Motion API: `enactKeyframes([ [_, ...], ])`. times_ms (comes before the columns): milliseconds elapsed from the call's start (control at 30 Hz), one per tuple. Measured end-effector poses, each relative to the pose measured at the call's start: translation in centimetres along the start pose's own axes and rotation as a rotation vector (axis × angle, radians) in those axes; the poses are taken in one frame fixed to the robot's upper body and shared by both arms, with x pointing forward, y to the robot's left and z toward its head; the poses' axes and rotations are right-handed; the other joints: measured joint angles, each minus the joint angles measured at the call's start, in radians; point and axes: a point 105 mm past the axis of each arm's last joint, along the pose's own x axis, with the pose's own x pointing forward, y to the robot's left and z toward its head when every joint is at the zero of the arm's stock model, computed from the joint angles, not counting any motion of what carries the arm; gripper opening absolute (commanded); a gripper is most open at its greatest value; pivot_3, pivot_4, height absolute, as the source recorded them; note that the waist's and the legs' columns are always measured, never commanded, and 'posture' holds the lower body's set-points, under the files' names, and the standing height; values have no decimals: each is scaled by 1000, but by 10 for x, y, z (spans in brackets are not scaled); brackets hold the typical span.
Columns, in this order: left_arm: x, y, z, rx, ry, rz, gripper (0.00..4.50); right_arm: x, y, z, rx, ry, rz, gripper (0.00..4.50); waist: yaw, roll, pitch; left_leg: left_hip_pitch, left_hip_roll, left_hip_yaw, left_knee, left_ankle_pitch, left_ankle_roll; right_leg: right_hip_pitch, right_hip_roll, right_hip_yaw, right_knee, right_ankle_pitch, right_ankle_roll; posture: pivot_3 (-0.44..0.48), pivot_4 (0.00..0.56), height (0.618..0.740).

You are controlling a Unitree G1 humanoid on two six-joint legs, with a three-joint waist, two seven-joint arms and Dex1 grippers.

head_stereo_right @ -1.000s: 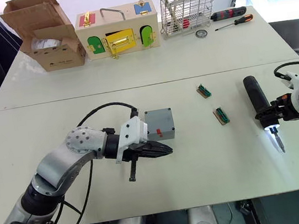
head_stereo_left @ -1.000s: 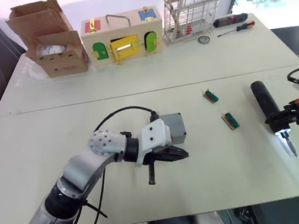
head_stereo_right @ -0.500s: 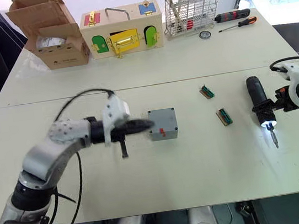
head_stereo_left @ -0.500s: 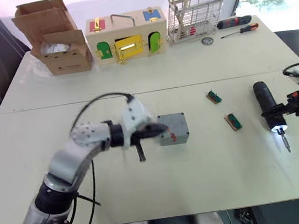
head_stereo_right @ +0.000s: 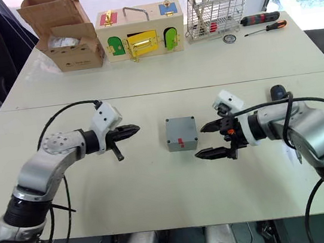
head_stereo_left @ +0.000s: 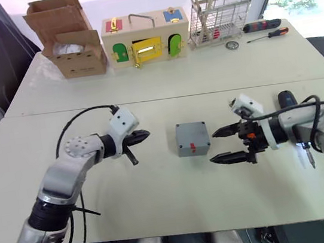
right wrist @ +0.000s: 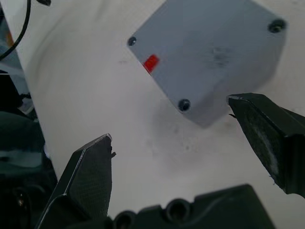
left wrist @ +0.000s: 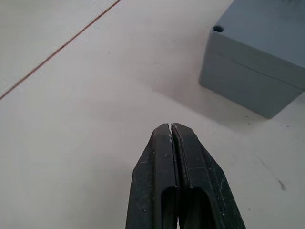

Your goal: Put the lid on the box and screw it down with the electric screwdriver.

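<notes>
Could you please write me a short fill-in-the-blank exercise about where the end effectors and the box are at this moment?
1. The left end effector has its fingers ____.
2. The right end effector has its fingers ____.
3. The grey box carries a small ____ mark on its side.
4. The box sits ____ the two end effectors on the table.

Missing words: shut; open; red; between

The box (head_stereo_right: 181,132) is plain grey with a small red mark (head_stereo_right: 179,141) on its near side. Both grippers have black fingers (right wrist: 90,176) on white housings. The table (head_stereo_right: 161,200) is off-white. The electric screwdriver (head_stereo_left: 286,100) looks black, though mostly hidden.
</notes>
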Motion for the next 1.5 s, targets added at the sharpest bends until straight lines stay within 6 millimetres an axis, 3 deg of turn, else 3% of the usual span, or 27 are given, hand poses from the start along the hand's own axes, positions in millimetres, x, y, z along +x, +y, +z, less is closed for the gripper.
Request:
enactKeyframes([
  [300,36,-36,1,-22,-26,-143,0,22,2,-10,40,-1,-43,4473,-2,0,0,0,2,1,-2,1,-2,-3,1,0,1,0,0,0,150,734],
  [467,52,-30,-3,-22,0,-130,0,27,8,-14,89,8,-47,4473,1,0,0,0,1,1,-2,1,-2,-3,1,0,1,0,0,0,150,734],
  [667,67,-20,5,28,-17,-109,0,35,43,-10,97,0,87,4473,3,0,0,0,1,1,-1,1,-2,-2,1,0,1,0,0,0,150,734],
  [833,65,-15,-6,45,15,-85,0,21,33,-12,50,45,1,4473,2,0,0,0,1,1,-2,1,-2,-3,1,0,1,0,0,0,150,734],
  [967,30,0,-23,46,79,-27,0,-11,-8,-16,-59,129,-182,4473,-18,0,0,0,1,2,-2,1,-2,-4,2,0,1,0,0,0,150,734],
  [1100,13,-26,-22,40,81,-125,0,-4,-21,-10,-130,90,-188,4473,-24,0,0,0,2,2,-2,1,-2,-3,1,0,1,0,0,0,150,734],
  [1233,16,-53,-18,-14,49,-213,0,13,-20,-8,-174,64,-124,4473,-19,0,0,0,2,2,-2,1,-2,-3,1,0,1,0,0,0,150,734],
  [1367,28,-58,-10,-29,10,-201,0,22,-11,-9,-199,61,-53,4473,-21,0,0,0,2,2,-2,1,-2,-3,1,0,1,0,0,0,150,734],
  [1500,42,-46,-16,-26,49,-142,0,21,1,-11,-173,63,6,4473,-20,0,0,0,2,1,-2,1,-2,-3,2,0,1,0,0,0,150,734],
])
